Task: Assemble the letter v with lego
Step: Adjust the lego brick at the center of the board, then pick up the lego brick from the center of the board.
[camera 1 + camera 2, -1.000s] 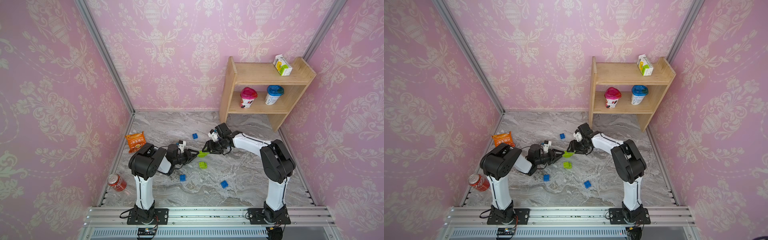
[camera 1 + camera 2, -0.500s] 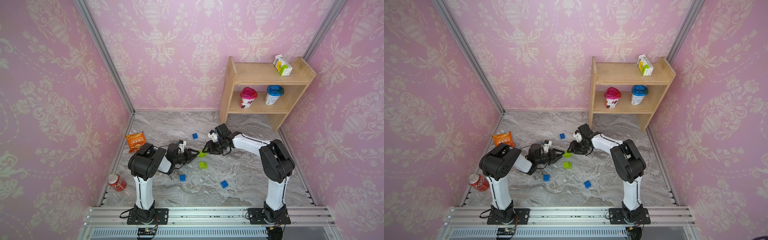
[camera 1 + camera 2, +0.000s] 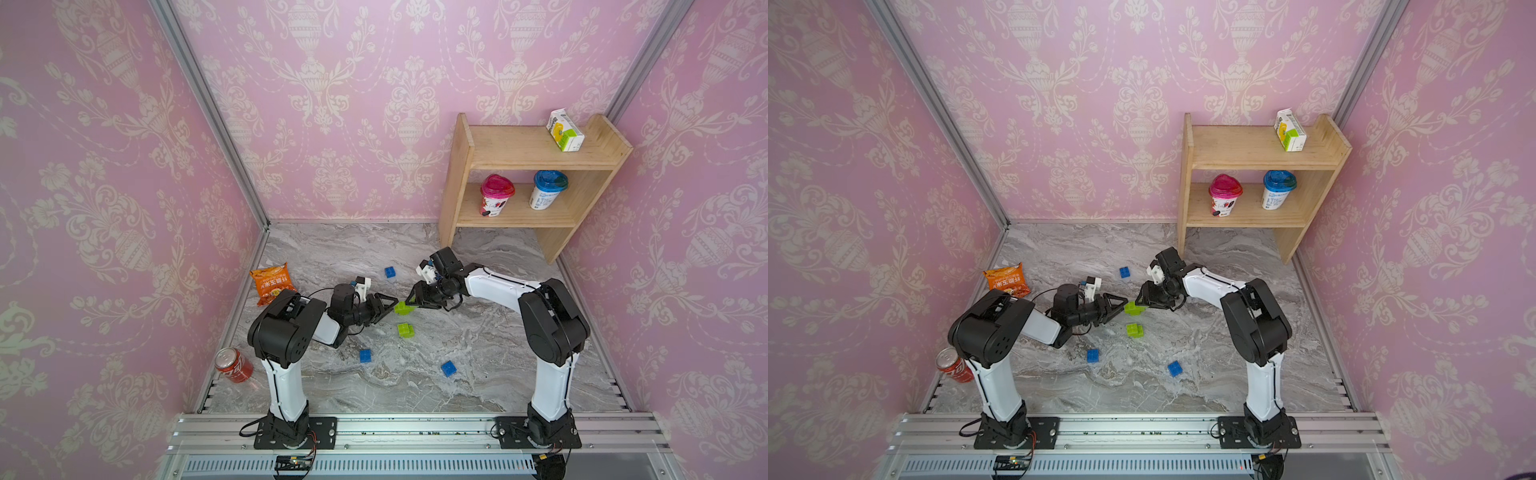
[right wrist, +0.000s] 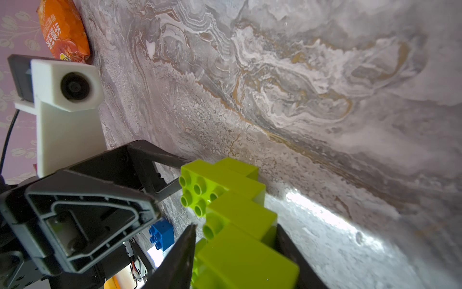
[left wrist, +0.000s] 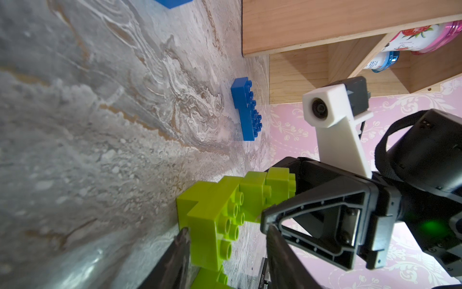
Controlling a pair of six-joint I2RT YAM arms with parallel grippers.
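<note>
A red can [image 3: 233,365] lies at the near left edge of the marble table [image 3: 415,395], and an orange snack bag [image 3: 272,282] lies farther back. The left gripper [image 3: 392,307] points right toward the table's middle. Its jaws stand partly apart astride the left end of a stepped lime-green lego piece [image 3: 402,308], with one finger [image 5: 180,247] against it and the other clear of the studs. Around it lie a near blue brick [image 3: 365,355], a far blue brick [image 3: 390,272], a loose green brick [image 3: 405,330] just nearer than the stepped piece, and a right blue brick [image 3: 448,368]. The right gripper [image 3: 410,299] is clamped on the piece's right end. I cannot tell whether the piece touches the table. A wooden shelf [image 3: 461,174] stands at the far right.
</note>
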